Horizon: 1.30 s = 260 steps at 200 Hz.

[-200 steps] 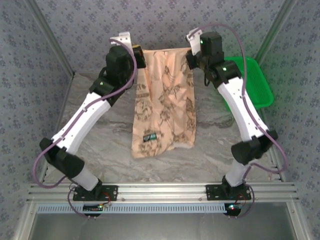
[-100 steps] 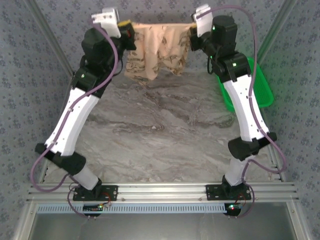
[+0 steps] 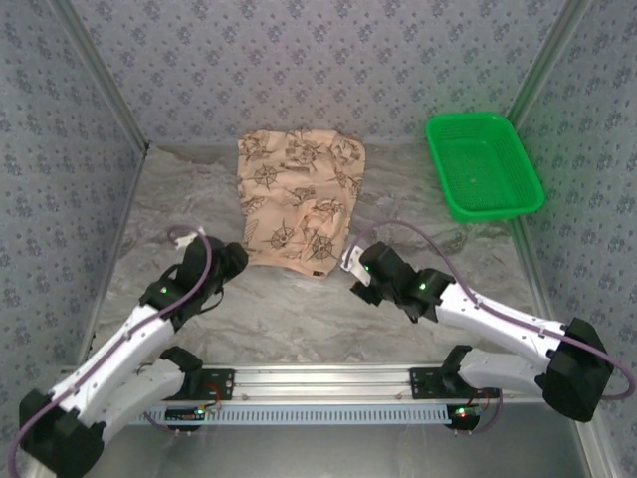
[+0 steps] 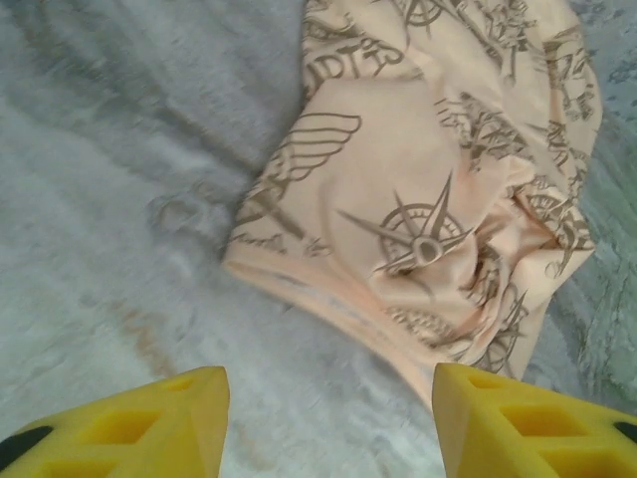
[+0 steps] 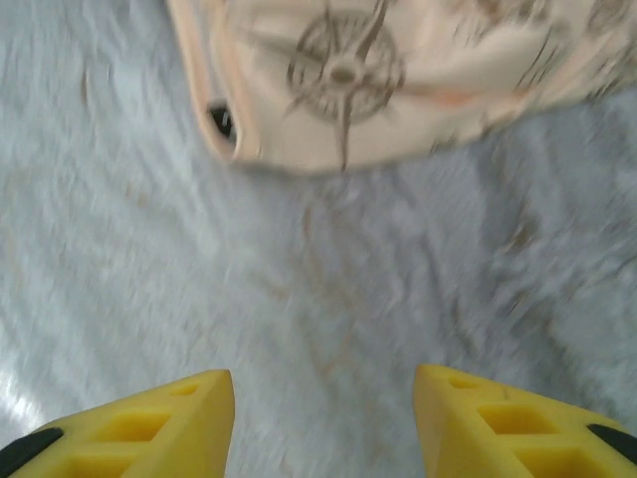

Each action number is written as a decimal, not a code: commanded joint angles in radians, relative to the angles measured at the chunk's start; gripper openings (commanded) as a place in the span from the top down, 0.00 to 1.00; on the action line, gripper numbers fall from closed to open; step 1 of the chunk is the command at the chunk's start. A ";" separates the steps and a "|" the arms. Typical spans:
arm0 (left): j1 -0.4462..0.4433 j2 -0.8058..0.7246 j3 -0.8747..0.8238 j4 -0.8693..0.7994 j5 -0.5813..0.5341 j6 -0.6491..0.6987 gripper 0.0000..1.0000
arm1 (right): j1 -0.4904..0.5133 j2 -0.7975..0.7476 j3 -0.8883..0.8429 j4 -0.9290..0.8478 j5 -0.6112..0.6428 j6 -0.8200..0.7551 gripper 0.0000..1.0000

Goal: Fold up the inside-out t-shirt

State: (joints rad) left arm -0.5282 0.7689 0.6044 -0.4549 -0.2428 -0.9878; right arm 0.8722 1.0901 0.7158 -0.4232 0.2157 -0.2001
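Left claw point(image 4: 323, 413) parted; right claw point(image 5: 323, 403) parted too.

We've got grey-blue flower-print walls point(image 3: 299, 60) on three sides here, a grey marbled worktop point(image 3: 299, 309) under soft even light, a green plastic basket point(image 3: 468, 118) far right, and a metal rail point(image 3: 318, 378) along the near edge.

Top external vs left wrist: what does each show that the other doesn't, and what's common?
Top external: the green basket at far right, the right gripper by the t-shirt's near edge, and the t-shirt's whole outline. Left wrist: the left gripper open, just short of the hem, with the hem stitching up close. Shared: the t-shirt lying on the grey marbled table.
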 commanded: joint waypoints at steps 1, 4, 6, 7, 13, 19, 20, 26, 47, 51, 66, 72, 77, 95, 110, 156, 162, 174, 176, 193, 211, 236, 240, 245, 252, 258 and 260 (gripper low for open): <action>-0.004 -0.082 0.014 -0.058 0.030 -0.045 0.42 | -0.006 -0.017 0.038 0.020 -0.043 0.077 0.44; -0.004 -0.083 0.012 -0.054 0.032 -0.032 0.42 | -0.009 -0.001 0.050 0.020 -0.056 0.073 0.43; -0.004 -0.083 0.012 -0.050 0.032 -0.025 0.41 | -0.010 0.009 0.057 0.020 -0.063 0.069 0.43; -0.004 -0.082 0.013 -0.048 0.033 -0.021 0.41 | -0.012 0.014 0.062 0.021 -0.066 0.068 0.43; -0.002 -0.069 0.013 -0.034 0.030 0.005 0.38 | -0.015 0.048 0.090 0.028 -0.076 0.064 0.42; 0.000 -0.043 0.024 -0.023 0.033 0.027 0.34 | -0.022 0.088 0.122 0.037 -0.083 0.067 0.42; 0.000 -0.040 0.028 -0.022 0.032 0.029 0.34 | -0.024 0.095 0.128 0.039 -0.084 0.068 0.42; 0.003 0.001 0.047 -0.020 0.035 0.044 0.32 | -0.034 0.138 0.162 0.050 -0.085 0.083 0.42; 0.020 0.171 0.122 0.030 0.064 0.123 0.30 | -0.072 0.307 0.283 0.117 -0.089 0.240 0.41; 0.023 0.205 0.136 0.044 0.069 0.138 0.31 | -0.073 0.339 0.296 0.136 -0.095 0.277 0.41; 0.038 0.326 0.172 0.093 0.068 0.175 0.36 | -0.081 0.460 0.341 0.196 -0.087 0.386 0.41; 0.046 0.366 0.188 0.104 0.068 0.180 0.38 | -0.087 0.508 0.360 0.208 -0.066 0.434 0.41; 0.053 0.403 0.199 0.112 0.071 0.181 0.41 | -0.092 0.549 0.375 0.219 -0.067 0.462 0.41; 0.075 0.500 0.231 0.152 0.111 0.196 0.46 | -0.099 0.666 0.420 0.247 -0.065 0.527 0.45; 0.090 0.555 0.259 0.171 0.160 0.220 0.46 | -0.072 0.739 0.444 0.253 -0.078 0.522 0.49; 0.080 0.672 0.355 0.215 0.302 0.463 0.57 | 0.003 0.739 0.272 0.257 -0.142 0.586 0.73; 0.061 0.691 0.372 0.204 0.273 0.493 0.57 | 0.013 0.722 0.238 0.244 -0.139 0.599 0.75; 0.040 0.730 0.372 0.238 0.276 0.505 0.57 | 0.034 0.675 0.165 0.216 -0.137 0.627 0.77; 0.041 0.737 0.368 0.251 0.288 0.504 0.57 | 0.036 0.666 0.152 0.211 -0.136 0.633 0.77; 0.038 0.803 0.355 0.352 0.372 0.474 0.57 | 0.057 0.573 0.047 0.159 -0.133 0.705 0.78; 0.008 0.883 0.388 0.366 0.428 0.488 0.57 | 0.077 0.463 -0.027 0.073 -0.118 0.763 0.74; -0.057 0.926 0.369 0.367 0.468 0.486 0.58 | 0.063 0.330 -0.016 -0.077 -0.027 0.815 0.56; -0.065 0.927 0.355 0.369 0.464 0.480 0.58 | 0.058 0.315 -0.004 -0.095 -0.019 0.810 0.54; -0.073 0.925 0.336 0.371 0.461 0.470 0.59 | 0.052 0.300 0.014 -0.114 -0.010 0.797 0.53; -0.084 0.918 0.306 0.375 0.465 0.458 0.59 | 0.038 0.286 0.046 -0.137 0.002 0.776 0.51; -0.092 0.909 0.277 0.378 0.469 0.446 0.59 | 0.026 0.283 0.080 -0.153 0.012 0.754 0.50; -0.095 0.905 0.266 0.378 0.469 0.441 0.60 | 0.022 0.282 0.093 -0.156 0.014 0.746 0.49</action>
State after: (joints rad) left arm -0.5888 1.7035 0.9424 -0.1059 0.1730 -0.5278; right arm 0.9283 1.4197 0.7094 -0.4099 0.1516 0.5533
